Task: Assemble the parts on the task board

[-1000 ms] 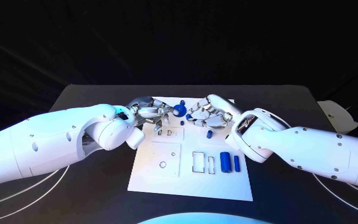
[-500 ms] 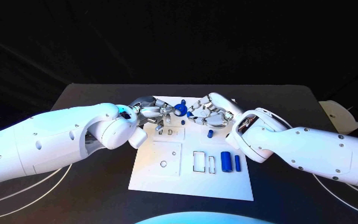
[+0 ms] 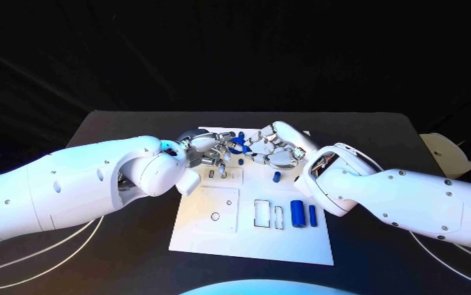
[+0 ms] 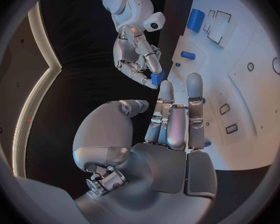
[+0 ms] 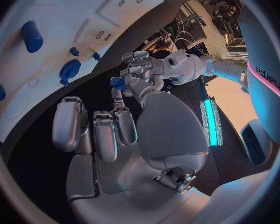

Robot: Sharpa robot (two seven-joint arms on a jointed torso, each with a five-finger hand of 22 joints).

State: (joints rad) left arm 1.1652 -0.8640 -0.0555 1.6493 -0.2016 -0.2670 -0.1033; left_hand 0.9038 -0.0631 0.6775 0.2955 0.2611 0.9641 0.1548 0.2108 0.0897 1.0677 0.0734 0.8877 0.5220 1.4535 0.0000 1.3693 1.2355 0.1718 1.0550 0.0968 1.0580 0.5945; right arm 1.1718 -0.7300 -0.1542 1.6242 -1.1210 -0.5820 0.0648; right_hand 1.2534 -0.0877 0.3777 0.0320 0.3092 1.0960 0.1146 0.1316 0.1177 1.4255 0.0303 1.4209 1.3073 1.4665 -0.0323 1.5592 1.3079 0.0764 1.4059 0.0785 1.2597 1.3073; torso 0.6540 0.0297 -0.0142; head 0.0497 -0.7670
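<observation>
Hands meet over far end of the task board [image 3: 250,240], fingertips nearly touching. Left hand [image 3: 204,150] reaches in from its side; left wrist view shows its fingers [image 4: 177,114] extended side by side, thumb apart, nothing in the palm. Right hand [image 3: 270,146] is curled, and left wrist view shows it pinching a small blue part [image 4: 157,78] at its fingertips, held above the board edge. Blue spot between the hands in head view [image 3: 237,146] is likely that same part, though cannot tell for sure.

Other blue parts lie loose on board: large cylinder [image 3: 297,213] and thin one [image 3: 312,214] side by side near the rectangular slots [image 3: 266,213], small piece [image 3: 275,177] just beside right wrist.

Step looks like handover or joint positioning of pinched part over far-end sockets, not yet seated. Next move calls for aligning part upright over its socket and lowering straight; left hand probably needs to steady or receive it without knocking it out of the pinch
</observation>
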